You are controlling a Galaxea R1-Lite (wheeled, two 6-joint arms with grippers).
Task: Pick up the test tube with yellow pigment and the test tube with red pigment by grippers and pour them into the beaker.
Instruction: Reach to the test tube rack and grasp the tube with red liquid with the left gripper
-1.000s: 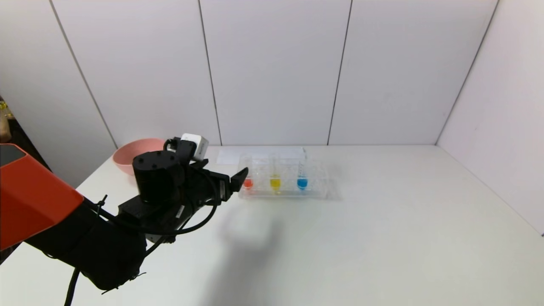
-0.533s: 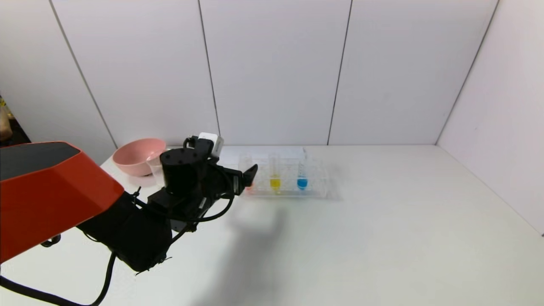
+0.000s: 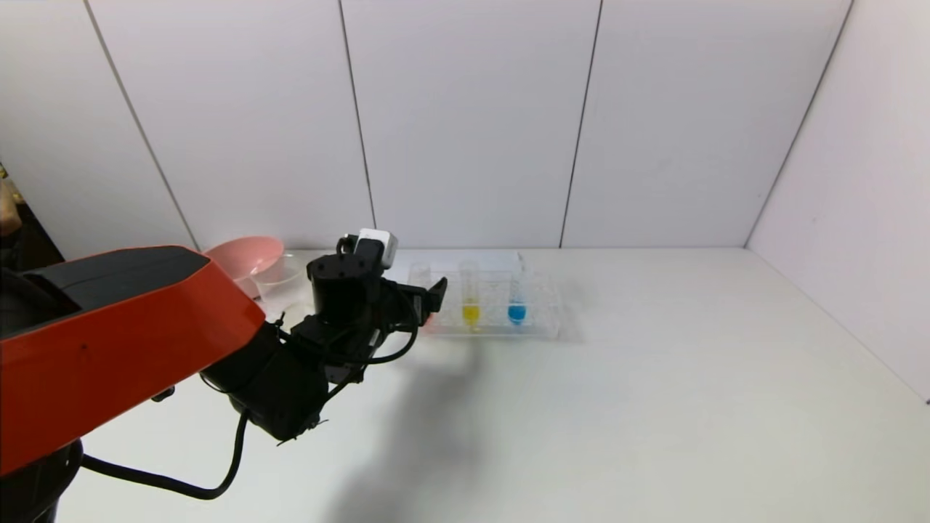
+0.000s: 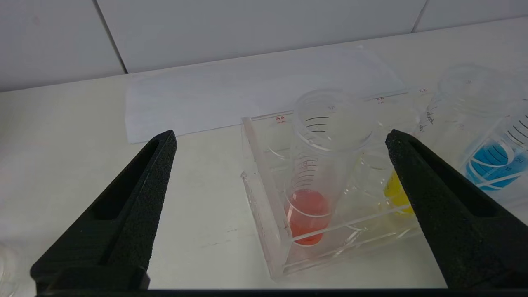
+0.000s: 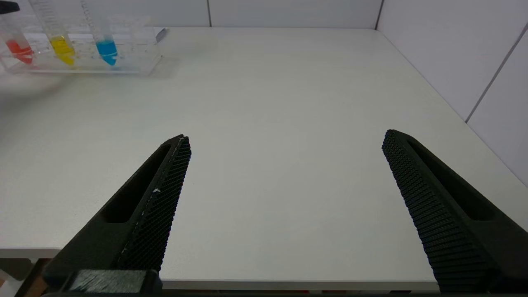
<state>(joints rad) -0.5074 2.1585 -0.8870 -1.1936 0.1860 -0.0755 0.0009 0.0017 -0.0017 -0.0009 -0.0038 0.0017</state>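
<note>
The test tube with red pigment (image 4: 308, 214) stands at the end of a clear rack (image 4: 264, 206), and the test tube with yellow pigment (image 4: 395, 193) is in the slot beside it. My left gripper (image 4: 280, 134) is open just short of the rack, its fingers wide either side of the red tube without touching it. In the head view that gripper (image 3: 430, 299) covers most of the red tube, while the yellow tube (image 3: 471, 312) shows plainly. The clear beaker (image 3: 276, 285) sits left of the arm. My right gripper (image 5: 285, 136) hangs open and empty over the table's near edge.
A pink bowl (image 3: 243, 256) stands behind the beaker at the back left. A tube with blue liquid (image 3: 516, 312) occupies the rack (image 3: 541, 327) to the right of the yellow one. A white paper sheet (image 3: 396, 265) lies behind the rack. White walls close the back and right.
My left arm has moved forward and right to the rack's left end, so its finger now covers the red tube in the head view. The beaker has come into view.
</note>
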